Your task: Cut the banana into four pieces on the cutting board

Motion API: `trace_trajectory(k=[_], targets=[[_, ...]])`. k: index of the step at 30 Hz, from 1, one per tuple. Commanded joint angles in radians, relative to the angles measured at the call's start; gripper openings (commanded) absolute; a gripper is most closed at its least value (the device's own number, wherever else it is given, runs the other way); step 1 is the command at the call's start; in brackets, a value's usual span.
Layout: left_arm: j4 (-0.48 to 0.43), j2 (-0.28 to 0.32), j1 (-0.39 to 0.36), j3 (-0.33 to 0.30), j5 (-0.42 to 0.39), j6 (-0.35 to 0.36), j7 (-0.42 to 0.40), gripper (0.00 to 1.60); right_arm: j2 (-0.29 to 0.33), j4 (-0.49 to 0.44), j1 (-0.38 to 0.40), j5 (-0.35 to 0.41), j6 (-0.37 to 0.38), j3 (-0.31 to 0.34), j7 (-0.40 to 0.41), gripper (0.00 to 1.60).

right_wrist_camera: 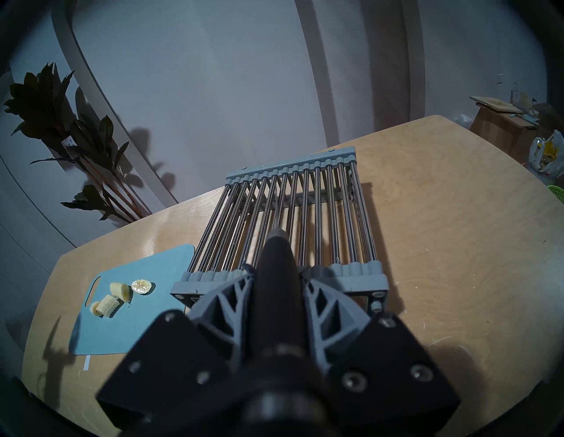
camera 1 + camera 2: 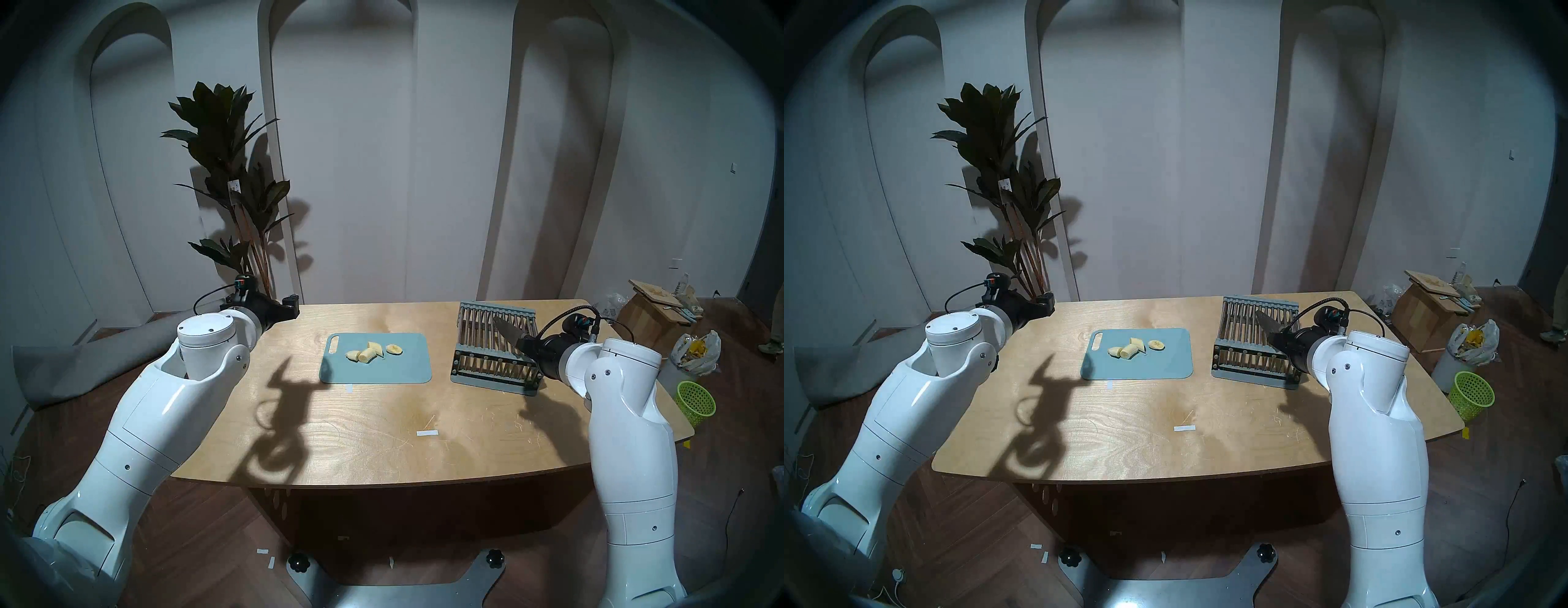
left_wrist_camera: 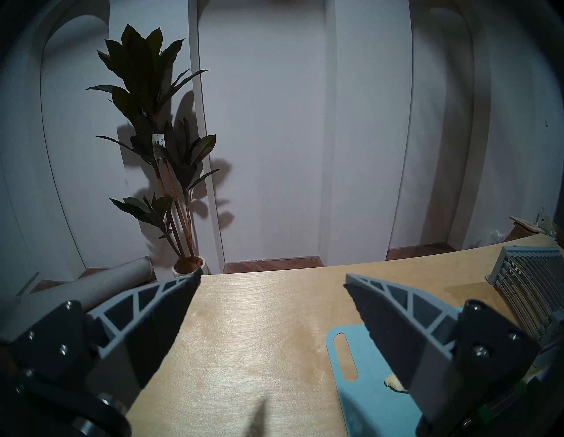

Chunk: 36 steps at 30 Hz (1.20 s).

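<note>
On the one thin light blue-grey cutting board [image 2: 394, 369] with its oval slot lay the peeled pale yellow banana [image 2: 368, 352] in four stubby pieces, clustered toward the slot end (one round slice sat a little apart from the other three). To the right of that board stood a single grey slatted metal rack [image 2: 496, 348], and over it the right gripper [image 1: 276, 274] was clamped tight on the dark handle of one knife [image 2: 507, 331], its blade above the bars. The left gripper [image 3: 271, 280] hung well left of the board, fingers [image 3: 171, 308] spread wide and holding nothing.
</note>
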Motion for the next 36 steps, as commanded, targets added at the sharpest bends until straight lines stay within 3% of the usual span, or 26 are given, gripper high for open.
trace_trajectory(k=[1, 12, 24, 36], targets=[[-0.019, 0.001, -0.018, -0.008, 0.001, -0.009, -0.006, 1.60, 0.010, 0.058, 0.064, -0.029, -0.027, -0.027, -0.016, 0.00], [-0.018, 0.001, -0.018, -0.008, 0.001, -0.009, -0.007, 1.60, 0.020, 0.148, 0.182, -0.048, -0.040, -0.081, -0.021, 0.00], [-0.018, 0.001, -0.018, -0.008, 0.001, -0.009, -0.007, 1.60, 0.028, 0.184, 0.226, -0.052, -0.012, -0.097, -0.028, 0.00], [-0.018, 0.001, -0.018, -0.008, 0.001, -0.009, -0.007, 1.60, 0.086, 0.325, 0.298, -0.087, -0.004, -0.127, -0.005, 0.00]])
